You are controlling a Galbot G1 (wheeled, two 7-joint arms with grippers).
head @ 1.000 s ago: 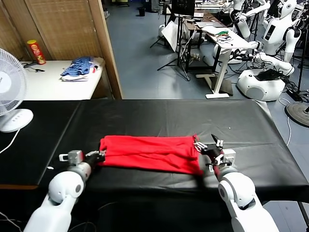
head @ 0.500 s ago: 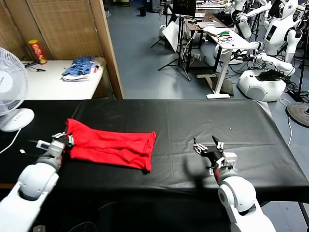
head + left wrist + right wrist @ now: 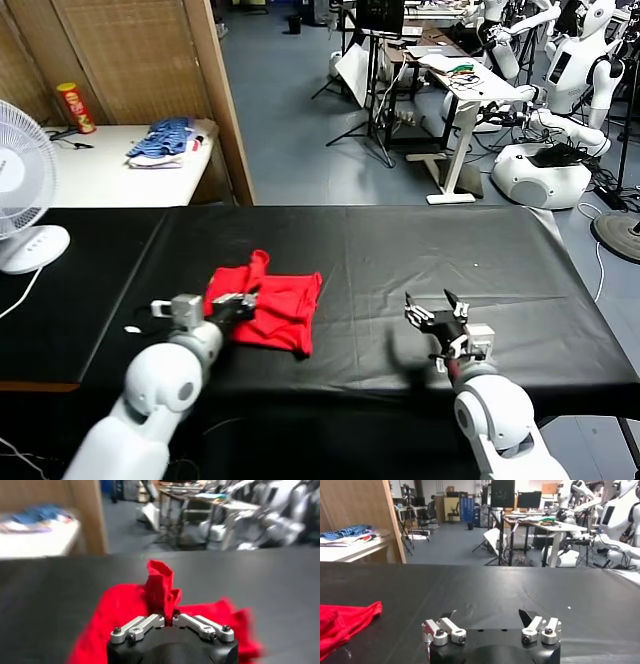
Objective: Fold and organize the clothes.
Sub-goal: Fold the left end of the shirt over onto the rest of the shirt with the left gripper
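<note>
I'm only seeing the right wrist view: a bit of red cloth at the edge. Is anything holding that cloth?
Observer: Yes. The left gripper is shut on the red T-shirt, pinching a raised fold.
Operator: Is the cloth spread flat?
Observer: No. It lies bunched in a small heap on the black table, one corner sticking up.
Operator: Is the gripper I see near it?
Observer: No. The right gripper hovers with its jaws open, apart from the shirt.

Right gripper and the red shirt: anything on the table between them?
Nothing: in the head view only bare black table lies between the open right gripper and the red T-shirt.
</note>
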